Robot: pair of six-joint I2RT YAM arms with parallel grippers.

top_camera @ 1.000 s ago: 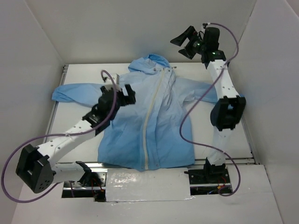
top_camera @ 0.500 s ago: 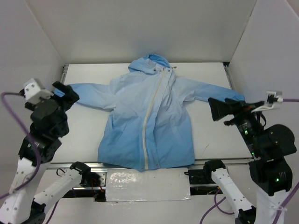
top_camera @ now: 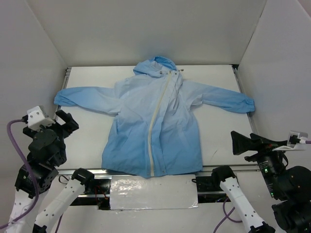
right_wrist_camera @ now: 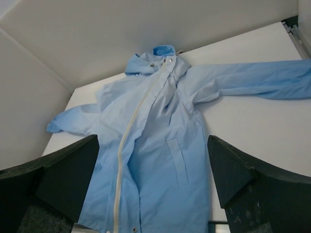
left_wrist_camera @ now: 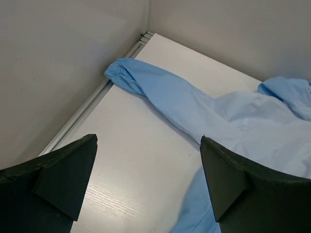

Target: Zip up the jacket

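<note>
The light-blue hooded jacket [top_camera: 160, 121] lies flat on the white table, hood at the far end and both sleeves spread out. Its white zipper [top_camera: 158, 121] runs from hem to collar, and the two fronts meet along it. My left gripper [top_camera: 67, 121] is open and empty, raised at the near left, apart from the left sleeve [left_wrist_camera: 165, 94]. My right gripper [top_camera: 236, 143] is open and empty, raised at the near right and facing the jacket [right_wrist_camera: 155, 141]. The right wrist view shows all but the lower end of the zipper [right_wrist_camera: 127, 145].
White enclosure walls [top_camera: 39, 53] stand on the left, back and right. A metal rail [top_camera: 252, 145] runs along the table's right edge and another along the left [left_wrist_camera: 92, 99]. A silver taped strip [top_camera: 153, 191] lies at the near edge between the arm bases.
Both arms have pulled back from over the jacket to the near corners. The sleeves now lie uncovered and spread out. The jacket body has not moved.
</note>
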